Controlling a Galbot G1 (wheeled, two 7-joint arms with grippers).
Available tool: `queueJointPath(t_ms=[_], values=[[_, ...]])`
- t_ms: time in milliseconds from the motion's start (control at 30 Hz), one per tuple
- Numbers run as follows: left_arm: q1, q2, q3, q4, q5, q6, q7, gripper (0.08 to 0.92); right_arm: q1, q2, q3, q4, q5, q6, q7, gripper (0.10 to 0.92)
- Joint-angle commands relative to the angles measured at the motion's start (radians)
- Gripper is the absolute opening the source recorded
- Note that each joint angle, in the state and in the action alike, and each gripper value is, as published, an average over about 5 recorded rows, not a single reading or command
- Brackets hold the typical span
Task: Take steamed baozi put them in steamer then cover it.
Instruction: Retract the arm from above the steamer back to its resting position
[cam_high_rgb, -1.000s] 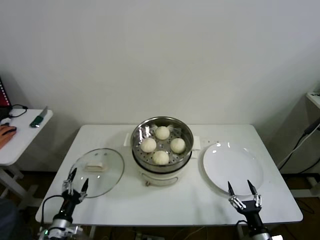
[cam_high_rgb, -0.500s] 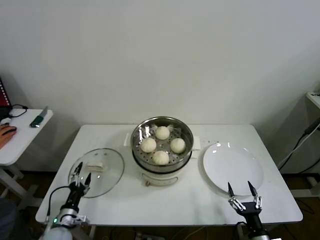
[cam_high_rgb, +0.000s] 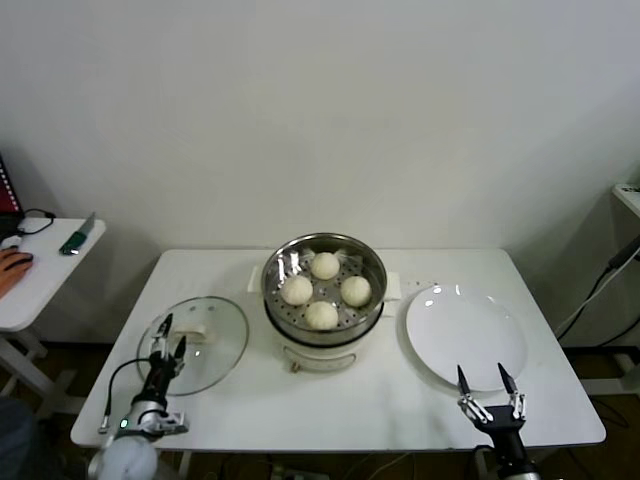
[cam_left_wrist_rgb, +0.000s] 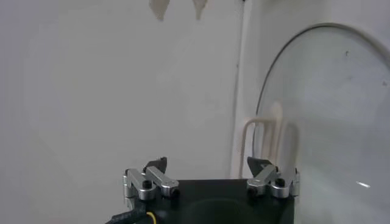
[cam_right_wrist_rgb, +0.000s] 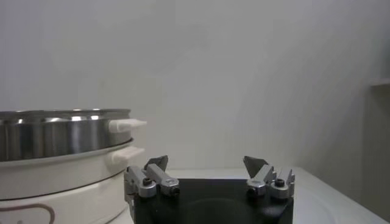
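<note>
Baozi (cam_high_rgb: 321, 290), four, sit in the steamer (cam_high_rgb: 324, 300) at table (cam_high_rgb: 330, 400) centre. Cover (cam_high_rgb: 196, 343) lies flat at its 9 o'clock, plate (cam_high_rgb: 465, 335) at 3 o'clock. Left gripper (cam_high_rgb: 168, 338), jaws apart, hovers over the cover's near rim. Right gripper (cam_high_rgb: 484, 378), jaws apart, waits at the plate's near edge. No writing readable.

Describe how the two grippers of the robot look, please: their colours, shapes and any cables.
The left gripper and the right gripper look alike: two thin, pointed black fingers on silver metal brackets with dark screws, fixed to a black body. In the head view a black cable loops beside the left wrist, where a small green light glows. The left wrist view shows a yellow wire.
</note>
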Motion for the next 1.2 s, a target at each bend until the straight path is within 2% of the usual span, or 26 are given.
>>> queueJointPath(t_ms=[33, 667, 767, 1200], values=[[-0.052, 0.003, 0.02, 0.051, 0.03, 0.029, 0.001, 0.823, -0.002, 0.005, 0.002, 0.004, -0.002, 0.002, 0.001, 0.823], [-0.103, 0.003, 0.044, 0.123, 0.042, 0.054, 0.004, 0.815, -0.007, 0.024, 0.009, 0.012, -0.011, 0.0, 0.005, 0.823], [-0.106, 0.004, 0.04, 0.136, 0.05, 0.053, 0.004, 0.756, -0.008, 0.026, 0.009, 0.016, -0.013, -0.002, 0.005, 0.823], [-0.091, 0.005, 0.043, 0.113, 0.056, 0.05, 0.003, 0.376, -0.011, 0.033, 0.009, 0.039, -0.027, -0.01, 0.005, 0.823]])
